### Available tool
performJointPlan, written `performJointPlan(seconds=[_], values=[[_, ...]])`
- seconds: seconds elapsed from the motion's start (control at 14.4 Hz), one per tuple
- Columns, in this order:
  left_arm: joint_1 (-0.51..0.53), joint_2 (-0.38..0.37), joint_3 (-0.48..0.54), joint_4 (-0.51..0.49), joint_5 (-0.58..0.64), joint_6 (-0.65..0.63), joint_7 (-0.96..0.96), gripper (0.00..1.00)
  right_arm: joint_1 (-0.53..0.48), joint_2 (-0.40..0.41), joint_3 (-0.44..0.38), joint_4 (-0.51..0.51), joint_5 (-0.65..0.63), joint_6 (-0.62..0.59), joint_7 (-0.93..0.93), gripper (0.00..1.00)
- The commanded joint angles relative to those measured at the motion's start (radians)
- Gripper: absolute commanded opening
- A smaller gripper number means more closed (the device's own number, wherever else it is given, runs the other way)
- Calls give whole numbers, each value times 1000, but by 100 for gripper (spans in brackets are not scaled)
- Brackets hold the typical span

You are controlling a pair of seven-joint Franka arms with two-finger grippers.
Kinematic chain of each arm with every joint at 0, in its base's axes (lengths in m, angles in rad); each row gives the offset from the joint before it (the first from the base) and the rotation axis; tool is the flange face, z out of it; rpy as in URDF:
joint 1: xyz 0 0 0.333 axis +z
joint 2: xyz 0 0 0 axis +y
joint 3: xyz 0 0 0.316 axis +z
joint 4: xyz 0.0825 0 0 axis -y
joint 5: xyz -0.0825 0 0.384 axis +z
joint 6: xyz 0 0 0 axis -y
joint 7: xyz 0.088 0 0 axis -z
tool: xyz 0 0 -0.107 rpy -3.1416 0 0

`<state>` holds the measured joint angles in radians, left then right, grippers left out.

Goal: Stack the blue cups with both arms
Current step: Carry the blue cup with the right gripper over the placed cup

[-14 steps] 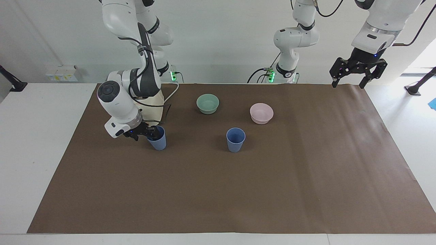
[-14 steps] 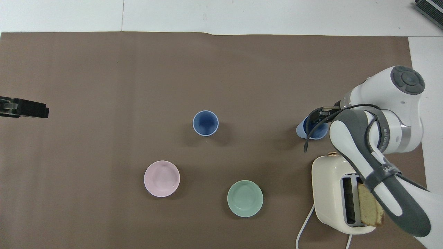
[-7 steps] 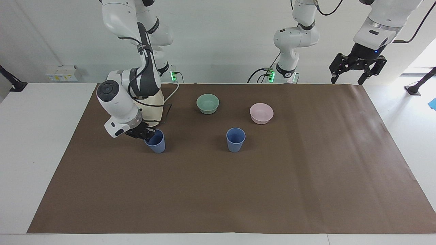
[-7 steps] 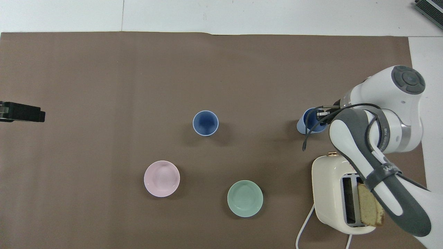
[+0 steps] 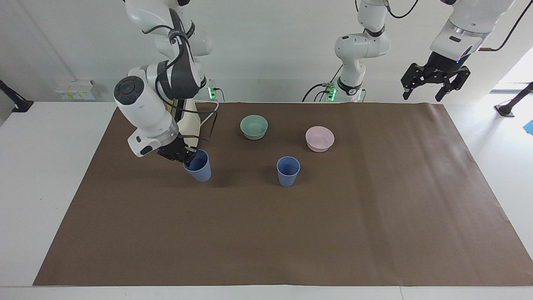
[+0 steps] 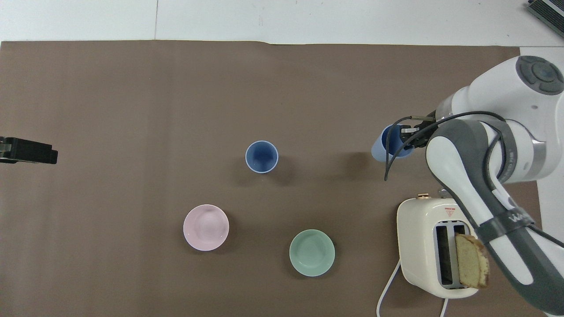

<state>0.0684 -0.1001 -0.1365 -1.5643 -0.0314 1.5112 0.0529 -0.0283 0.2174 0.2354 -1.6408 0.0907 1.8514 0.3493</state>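
One blue cup [image 5: 199, 166] hangs tilted just above the brown mat, held at its rim by my right gripper [image 5: 185, 157], which is shut on it. The same cup [image 6: 382, 147] and right gripper [image 6: 407, 134] show in the overhead view, beside the toaster. The second blue cup [image 5: 288, 171] stands upright and alone near the mat's middle, as the overhead view [image 6: 261, 156] also shows. My left gripper [image 5: 433, 81] waits open and empty, raised over the mat's edge at the left arm's end; only its tip [image 6: 28, 150] shows from overhead.
A green bowl [image 5: 254, 126] and a pink bowl [image 5: 320, 138] sit nearer the robots than the standing cup. A cream toaster [image 6: 429, 246] with a bread slice [image 6: 471, 266] stands by the right arm's base, its cord [image 6: 387, 288] trailing.
My right gripper has lifted its blue cup off the mat, tilted it and carried it a little toward the standing cup. The left gripper has shifted slightly sideways.
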Motion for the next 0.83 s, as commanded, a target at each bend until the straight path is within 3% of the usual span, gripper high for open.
performJointPlan(seconds=[0.0,0.35,0.76], values=[[8,-13,2,0,-12,-22,7,100,52,29,36,51,-14,-12,98,0],[8,-13,2,0,-12,-22,7,100,189,74,36,163,-86,-12,218,0],[8,-13,2,0,-12,-22,7,100,304,138,38,283,-86,11,301,0]])
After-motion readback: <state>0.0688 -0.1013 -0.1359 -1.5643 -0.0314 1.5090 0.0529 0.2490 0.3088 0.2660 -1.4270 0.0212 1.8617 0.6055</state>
